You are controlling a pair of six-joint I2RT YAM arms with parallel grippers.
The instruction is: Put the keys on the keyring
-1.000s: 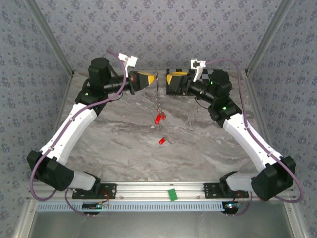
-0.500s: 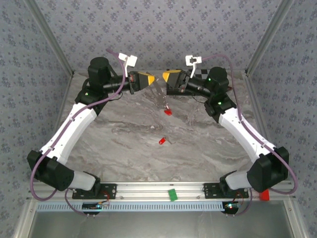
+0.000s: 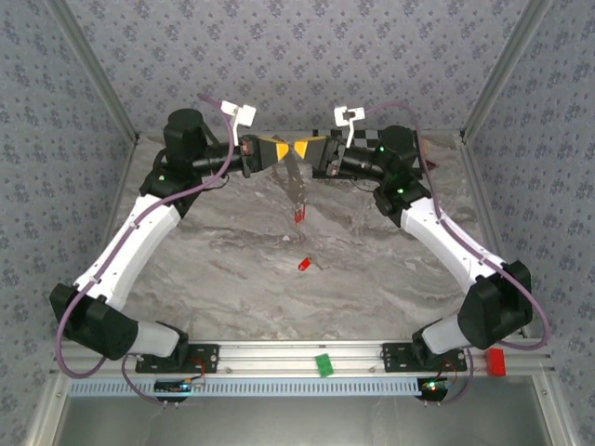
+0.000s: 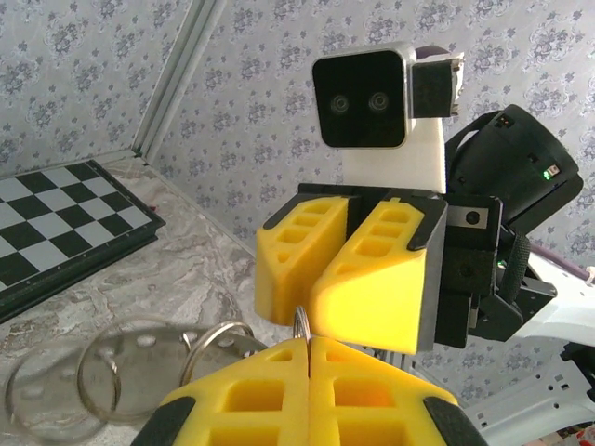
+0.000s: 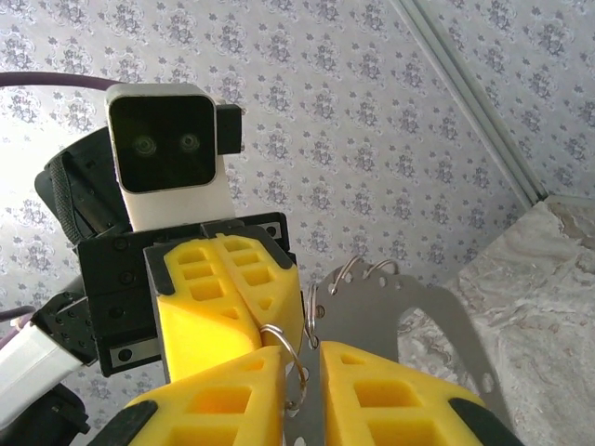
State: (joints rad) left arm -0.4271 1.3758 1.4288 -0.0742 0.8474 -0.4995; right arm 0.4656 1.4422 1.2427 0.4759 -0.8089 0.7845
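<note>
Yellow-fingered left gripper (image 3: 285,151) clenches the keyring (image 4: 300,322), upper centre; right gripper (image 3: 300,149) sits narrowly around it, grip unclear. One red key (image 3: 304,266) lies on the surface (image 3: 223,269).

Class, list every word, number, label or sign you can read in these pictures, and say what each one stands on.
No readable text anywhere.
chessboard: plain squares, no letters or numbers on it.
wrist camera: no marking to be seen on its casing.
wallpaper: flower pattern, no writing.
circuit boards at the arm bases: too small to read.
</note>
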